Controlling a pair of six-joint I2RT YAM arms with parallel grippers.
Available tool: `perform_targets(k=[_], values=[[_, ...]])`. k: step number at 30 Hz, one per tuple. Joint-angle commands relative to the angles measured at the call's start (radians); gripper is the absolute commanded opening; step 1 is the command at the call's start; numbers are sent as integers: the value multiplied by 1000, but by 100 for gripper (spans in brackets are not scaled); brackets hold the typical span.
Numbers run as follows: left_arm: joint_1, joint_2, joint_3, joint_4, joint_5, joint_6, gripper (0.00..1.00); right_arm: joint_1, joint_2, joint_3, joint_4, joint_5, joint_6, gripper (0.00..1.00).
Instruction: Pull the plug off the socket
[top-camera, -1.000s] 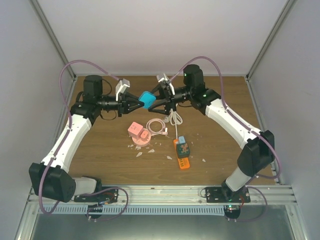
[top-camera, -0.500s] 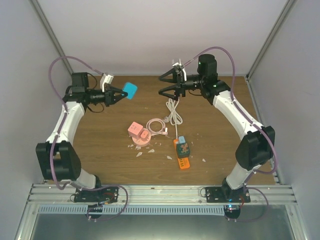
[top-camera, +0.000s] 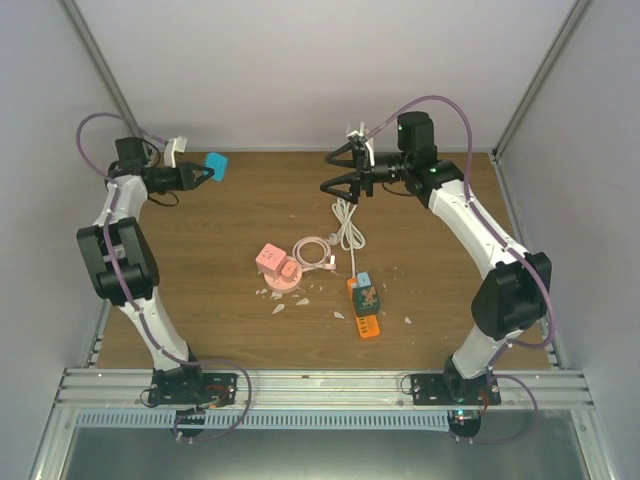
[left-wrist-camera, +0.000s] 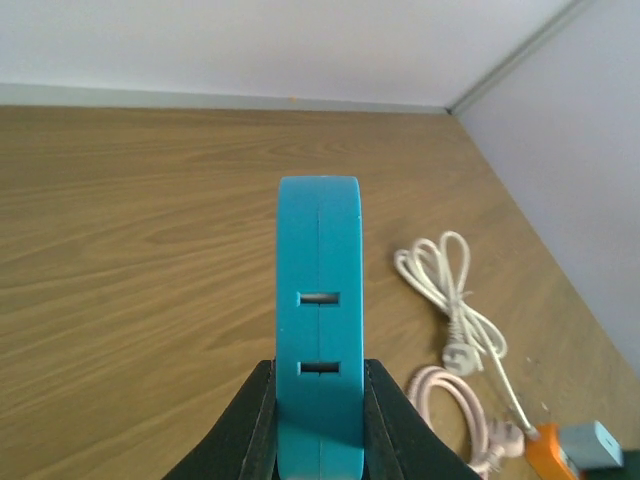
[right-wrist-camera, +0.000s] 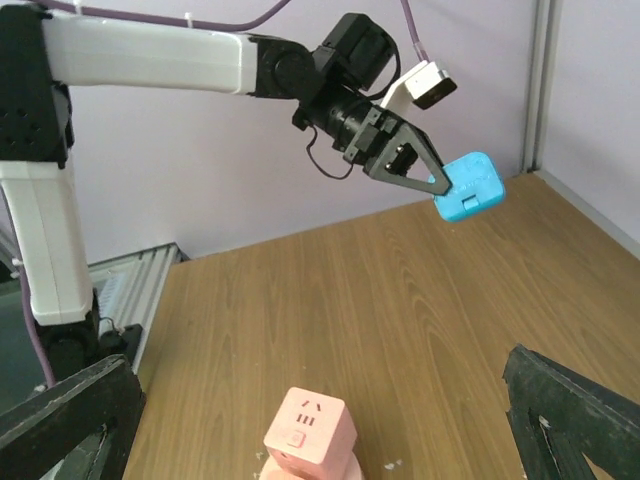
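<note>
Two arms are in view, each with one tool. The left tool (top-camera: 205, 172) is clenched on the single teal socket block (top-camera: 216, 165). Its fingers grip the block's two broad sides. The left wrist view shows a narrow edge of the block, with two slots, facing the camera. That arm is folded back to the far left corner. Its wrist is level and the tool points right, with the block held clear above the bench (top-camera: 220, 310).

The right tool (top-camera: 328, 171) is released, its fingers spread wide with nothing between them. That arm stretches from the near right base to the far side, and its wrist is turned so the tool points left, facing the left tool across a wide gap.

Two coiled cables lie on the bench, one white (top-camera: 348, 225) and one pink (top-camera: 312, 250). The white cable's plug (left-wrist-camera: 458, 360) rests flat on the bench at the near end of its coil. It is free of the teal socket block, well apart from the left tool, and lies below and nearer than the right tool.

One pink cube socket (top-camera: 270, 258) sits just left of the pink cable. One orange power strip (top-camera: 365, 318) lies nearer, with two small blocks seated on it.
</note>
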Motion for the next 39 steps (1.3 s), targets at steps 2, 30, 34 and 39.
perform_targets(k=[2, 30, 34, 39], values=[[45, 150, 145, -9, -55, -29, 1, -10, 46, 21, -77, 62, -82, 100], [95, 575, 486, -39, -186, -95, 13, -8, 234, 139, -310, 167, -332, 100], [98, 591, 499, -57, -195, -91, 22, -9, 249, 146, -329, 186, -356, 100], [102, 586, 500, -70, -199, -86, 38, -8, 265, 160, -346, 198, -367, 100]])
